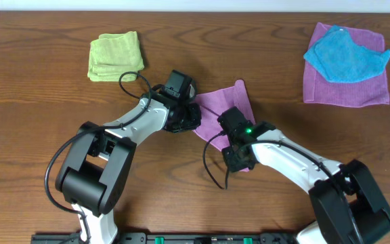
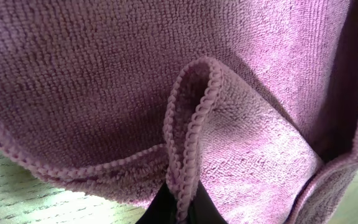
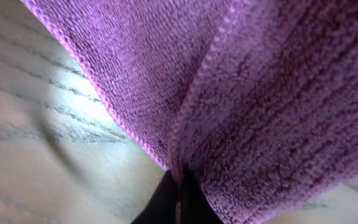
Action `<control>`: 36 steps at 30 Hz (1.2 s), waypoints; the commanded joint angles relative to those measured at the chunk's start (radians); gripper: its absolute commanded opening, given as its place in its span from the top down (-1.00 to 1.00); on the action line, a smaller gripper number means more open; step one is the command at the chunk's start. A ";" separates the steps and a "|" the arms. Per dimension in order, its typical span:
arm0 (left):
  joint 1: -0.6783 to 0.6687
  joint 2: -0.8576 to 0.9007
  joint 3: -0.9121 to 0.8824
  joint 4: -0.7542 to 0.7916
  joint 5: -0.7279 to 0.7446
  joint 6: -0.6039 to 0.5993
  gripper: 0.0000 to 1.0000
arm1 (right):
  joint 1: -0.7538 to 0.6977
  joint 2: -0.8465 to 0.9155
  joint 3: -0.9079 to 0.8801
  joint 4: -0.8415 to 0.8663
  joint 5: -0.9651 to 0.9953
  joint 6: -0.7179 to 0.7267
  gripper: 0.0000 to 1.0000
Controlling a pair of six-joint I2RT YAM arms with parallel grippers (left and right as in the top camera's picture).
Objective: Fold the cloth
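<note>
The mauve-purple cloth (image 1: 225, 102) lies partly folded at the table's middle, between my two arms. My left gripper (image 1: 189, 116) is shut on its left hemmed edge; in the left wrist view the edge (image 2: 188, 134) loops up from between the black fingers (image 2: 182, 208). My right gripper (image 1: 239, 157) is shut on the cloth's lower edge; in the right wrist view the fabric (image 3: 260, 93) hangs pinched between the dark fingertips (image 3: 178, 199) just above the wood.
A folded lime-green cloth (image 1: 116, 56) lies at the back left. A second mauve cloth (image 1: 347, 85) lies flat at the back right with a crumpled bright blue cloth (image 1: 346, 54) on top. Cables loop beside both arms.
</note>
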 commanded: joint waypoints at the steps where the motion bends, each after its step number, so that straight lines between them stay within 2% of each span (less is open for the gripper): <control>1: 0.002 0.009 0.026 -0.001 -0.002 0.003 0.88 | 0.008 0.000 0.061 -0.040 0.015 0.003 0.97; 9: 0.028 0.005 0.027 -0.036 0.098 0.003 0.88 | 0.008 -0.006 0.296 -0.293 0.108 0.013 0.97; 14: 0.077 -0.040 0.027 -0.060 0.164 0.003 0.88 | 0.007 -0.036 0.402 -0.386 0.251 0.060 0.97; 28: 0.214 -0.335 0.027 -0.106 0.212 -0.008 0.88 | 0.002 -0.072 0.553 -0.297 0.501 0.081 0.97; 36: 0.239 -0.391 0.027 -0.205 0.187 0.035 0.87 | -0.032 -0.073 0.601 -0.232 0.655 0.080 0.98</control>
